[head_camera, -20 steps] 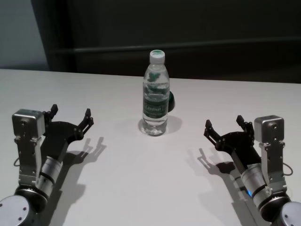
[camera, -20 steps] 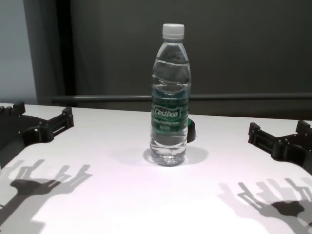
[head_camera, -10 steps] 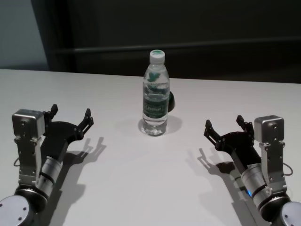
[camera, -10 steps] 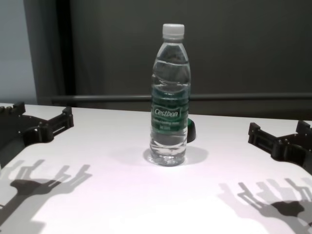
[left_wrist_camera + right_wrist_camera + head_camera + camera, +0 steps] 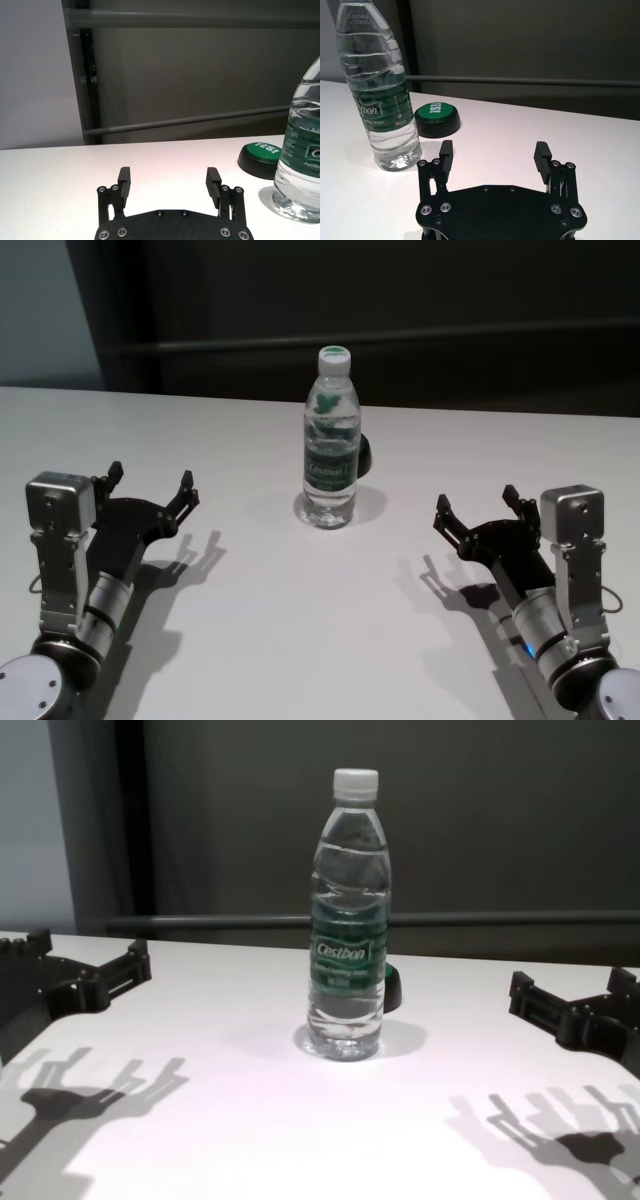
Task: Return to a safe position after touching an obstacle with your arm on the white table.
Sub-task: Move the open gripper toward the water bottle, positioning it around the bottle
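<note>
Nothing has moved since a second ago: the tall clear plastic water bottle stands upright mid-counter on the plain white counter, while the left gripper and right gripper, fingers apart, sit well clear either side, seemingly already safely parked.

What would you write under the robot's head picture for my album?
Tall clear plastic water bottle upright on the wide white table, open left gripper and open right gripper waiting on either side.

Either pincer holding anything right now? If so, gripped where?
Nothing is held. The left pincer and right pincer are both open and empty, apart from the water bottle standing upright on the white table.
</note>
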